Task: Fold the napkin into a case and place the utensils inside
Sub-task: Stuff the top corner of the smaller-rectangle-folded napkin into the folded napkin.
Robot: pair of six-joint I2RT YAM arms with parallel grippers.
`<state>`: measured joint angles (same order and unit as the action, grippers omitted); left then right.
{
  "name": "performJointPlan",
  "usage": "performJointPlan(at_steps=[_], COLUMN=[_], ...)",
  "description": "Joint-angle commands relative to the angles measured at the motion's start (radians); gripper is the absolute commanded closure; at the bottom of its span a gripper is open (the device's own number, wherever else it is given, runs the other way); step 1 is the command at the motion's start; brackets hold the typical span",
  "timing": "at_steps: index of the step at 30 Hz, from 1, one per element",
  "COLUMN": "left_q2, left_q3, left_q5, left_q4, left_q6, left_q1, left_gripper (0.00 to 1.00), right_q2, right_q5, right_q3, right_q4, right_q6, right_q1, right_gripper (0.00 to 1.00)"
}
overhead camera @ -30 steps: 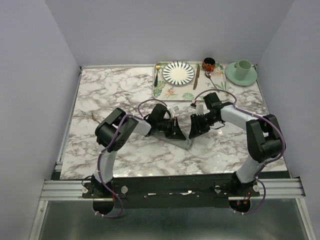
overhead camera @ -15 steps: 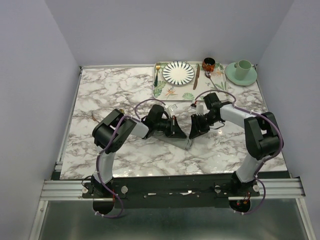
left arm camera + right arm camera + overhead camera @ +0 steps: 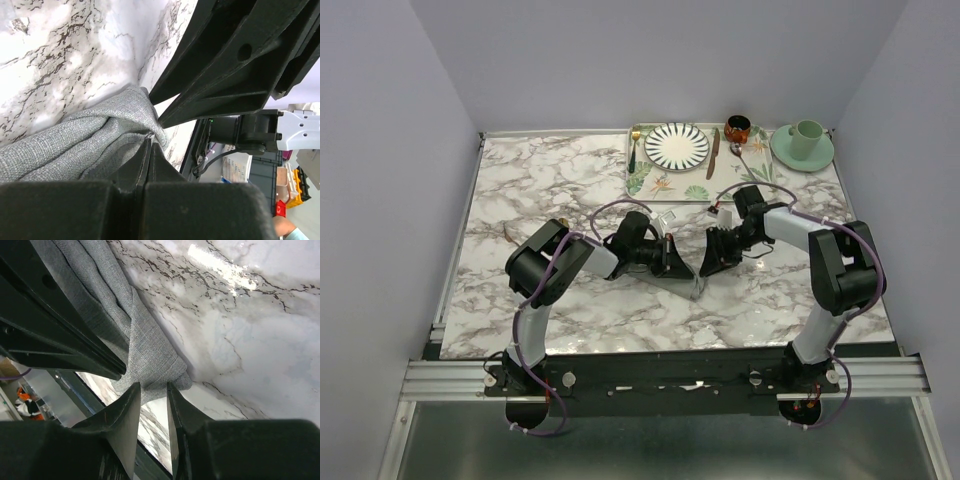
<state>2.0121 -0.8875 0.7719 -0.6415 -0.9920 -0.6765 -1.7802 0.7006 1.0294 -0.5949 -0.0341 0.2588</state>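
- Your L fingers point(image 3: 150, 156): pressed together, pinching the napkin point(image 3: 75, 145) at a gathered edge.
- Your R fingers point(image 3: 152, 392): nearly closed, at a bunched corner of the same cloth.
- Napkin: crumpled btwn both arms, mid-desk point(image 3: 550, 180), lying on the marble, near side of the tray point(image 3: 645, 181).

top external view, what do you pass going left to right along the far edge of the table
gold fork with dark handle → round black-and-white striped plate → brown-handled knife → small dark red mug → pale green ceramic cup
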Motion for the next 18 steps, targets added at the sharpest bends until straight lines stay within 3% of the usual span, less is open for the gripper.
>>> performJointPlan(at_steps=[1, 18], left_q2=[-0.042, 0.037], left_q3=[0.015, -0.039], left_q5=[0.006, 0.001], left_q4=[0.022, 0.043], left_q6=[0.032, 0.035], left_q1=[-0.005, -0.012], left_gripper=[1.00, 1.00], right_q2=[-0.001, -0.082], right_q5=[0.040, 0.020], right_q3=[0.037, 0.028], right_q4=[-0.009, 0.050], right_q6=[-0.006, 0.011], right_q1=[-0.012, -0.015], right_gripper=[0.64, 0.55])
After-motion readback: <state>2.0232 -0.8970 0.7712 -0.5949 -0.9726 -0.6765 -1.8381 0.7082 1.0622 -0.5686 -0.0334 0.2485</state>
